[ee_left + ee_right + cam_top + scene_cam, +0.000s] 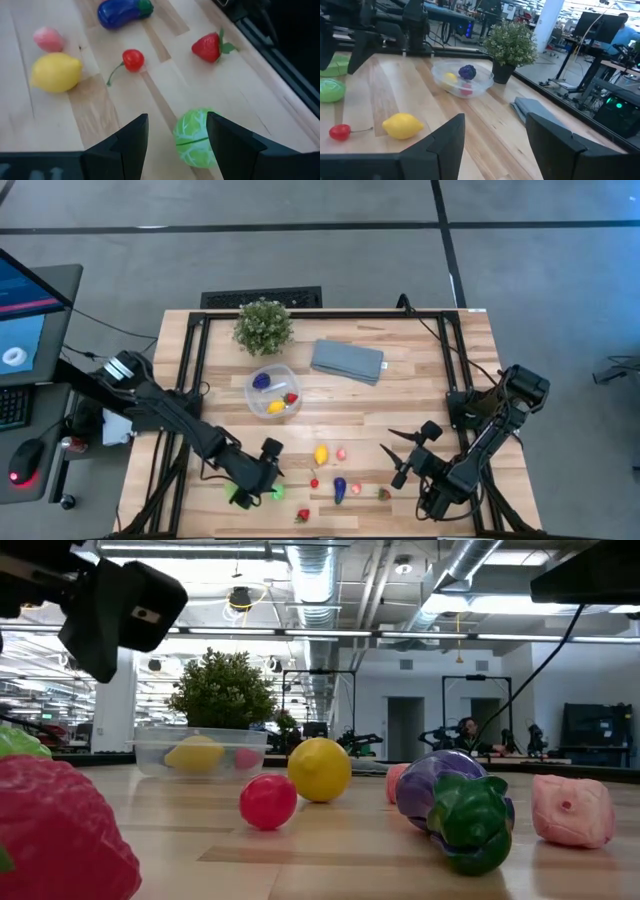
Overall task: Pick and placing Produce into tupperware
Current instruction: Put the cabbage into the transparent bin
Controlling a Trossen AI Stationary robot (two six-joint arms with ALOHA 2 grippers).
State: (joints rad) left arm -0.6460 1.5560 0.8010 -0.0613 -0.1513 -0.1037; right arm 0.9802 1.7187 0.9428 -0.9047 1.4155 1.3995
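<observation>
Loose produce lies near the table's front edge: a lemon (321,454), a cherry (133,59), a blue-purple eggplant (340,488), a strawberry (209,46), pink pieces (341,452) and a green cabbage (195,137). My left gripper (177,120) is open and slants down over the cabbage. The cabbage lies on the wood between the fingertips, close beside one finger. The clear round tupperware (250,385) stands mid-table with a purple, a yellow and a red piece in it. My right gripper (398,458) stands open right of the produce, with nothing between its fingers.
A potted plant (264,326) stands at the far edge behind the tupperware. To its right lies a folded grey-blue cloth (347,361). Black frame rails (190,380) run along the table's sides. Bare wood lies between the tupperware and the loose produce.
</observation>
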